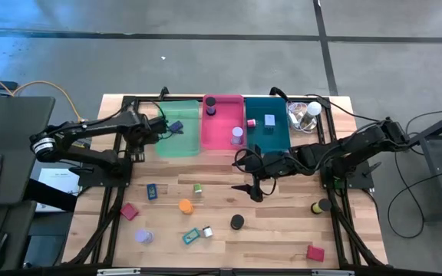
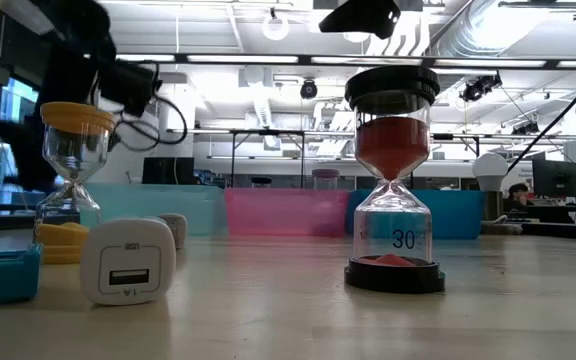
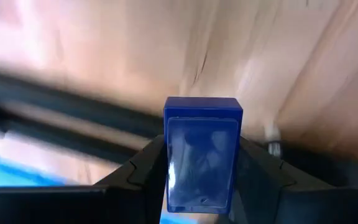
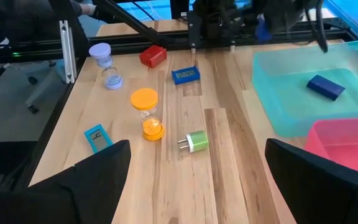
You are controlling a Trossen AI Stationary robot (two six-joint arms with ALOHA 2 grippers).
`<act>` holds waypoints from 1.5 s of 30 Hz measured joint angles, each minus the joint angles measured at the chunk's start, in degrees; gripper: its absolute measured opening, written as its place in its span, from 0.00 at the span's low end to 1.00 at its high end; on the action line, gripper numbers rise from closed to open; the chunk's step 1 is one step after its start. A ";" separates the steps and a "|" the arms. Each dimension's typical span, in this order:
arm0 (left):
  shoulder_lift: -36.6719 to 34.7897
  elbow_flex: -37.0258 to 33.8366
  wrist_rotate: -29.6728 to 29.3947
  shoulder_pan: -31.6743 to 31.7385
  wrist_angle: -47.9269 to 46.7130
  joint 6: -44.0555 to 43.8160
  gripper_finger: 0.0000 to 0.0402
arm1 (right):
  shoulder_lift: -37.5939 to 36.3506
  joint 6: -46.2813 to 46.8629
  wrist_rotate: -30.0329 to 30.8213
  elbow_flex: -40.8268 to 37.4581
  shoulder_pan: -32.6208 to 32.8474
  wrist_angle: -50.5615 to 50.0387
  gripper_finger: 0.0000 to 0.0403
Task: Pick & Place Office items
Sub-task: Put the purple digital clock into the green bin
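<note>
Left wrist view: a blue box (image 3: pixel 203 154) with a clear front is pinched between the two dark fingers (image 3: pixel 143 168) of the left gripper (image 3: pixel 202 171), wood planks and a dark frame bar blurred behind it. From above, the left gripper (image 1: pixel 176 127) is seen raised to the left of the green tray (image 1: pixel 165 144), in which another blue piece (image 4: pixel 325 86) lies. The pink tray (image 1: pixel 219 138) sits beside it, holding a dark item and a purple-capped one; the teal tray (image 1: pixel 275 140) beyond holds two small blocks.

The right gripper (image 1: pixel 255 188) is held spread wide over the middle of the table (image 1: pixel 282 230), nothing between its fingers. In front of it on the planks are seen a green plug (image 4: pixel 194 142), an orange sand timer (image 4: pixel 146 114), a teal clip (image 4: pixel 96 138), a blue block (image 4: pixel 185 75), a red block (image 4: pixel 152 56) and a purple sand timer (image 4: pixel 105 64). At table height, a black sand timer (image 2: pixel 394 180) with red sand stands upright, a white plug (image 2: pixel 128 261) near it.
</note>
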 joint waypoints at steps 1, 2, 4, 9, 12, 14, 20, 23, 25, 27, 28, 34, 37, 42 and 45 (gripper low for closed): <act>0.00 1.66 -0.47 0.00 -2.63 -1.09 0.36 | 0.00 0.00 0.01 0.00 0.00 0.00 0.90; 0.00 3.67 -0.77 0.00 -4.80 -2.39 0.36 | 0.00 0.00 0.03 0.00 0.00 0.00 0.90; -0.02 7.72 -1.74 -0.02 -7.61 -5.31 0.36 | 0.00 0.00 0.09 -0.01 0.00 0.08 0.90; -0.04 17.57 -1.76 -0.60 -10.09 -12.99 0.36 | 0.00 0.00 0.13 0.00 0.00 0.11 0.90; -0.11 21.85 -1.68 -1.49 -7.39 -13.33 0.36 | 0.00 0.00 0.15 0.00 0.00 0.13 0.90; -0.11 23.13 -1.48 -1.93 -1.90 -12.18 0.36 | 0.00 0.00 0.15 0.00 0.00 0.27 0.90; 3.81 23.24 2.23 -1.21 14.04 -9.16 0.36 | 1.95 -0.24 0.20 0.04 0.00 1.90 0.90; 8.82 23.26 2.32 0.17 17.46 -10.36 0.36 | 3.52 -0.26 0.17 0.04 -0.04 2.56 0.90; 12.35 23.24 2.32 1.45 17.91 -10.40 0.36 | 4.42 -0.22 0.11 0.04 -0.04 2.98 0.90; 15.47 23.24 2.43 2.91 18.97 -10.43 0.36 | 5.01 -0.15 0.11 0.04 -0.03 3.30 0.90; 16.95 23.24 2.57 3.74 19.59 -10.43 0.36 | 5.32 -0.13 0.09 0.04 0.01 3.34 0.90; 23.68 23.24 3.22 9.38 25.88 -10.31 0.36 | 5.53 -0.02 -0.02 0.02 0.36 3.37 0.90; 25.47 23.24 3.34 11.74 27.72 -10.12 0.36 | 5.53 -0.01 -0.04 0.02 0.37 3.39 0.90; 27.03 23.24 6.01 14.23 28.04 -10.83 0.36 | 5.53 -0.15 -0.04 0.02 0.35 3.40 0.90; 27.10 23.24 6.23 14.46 28.19 -11.27 0.40 | 5.53 -0.37 -0.04 0.02 0.35 3.41 0.90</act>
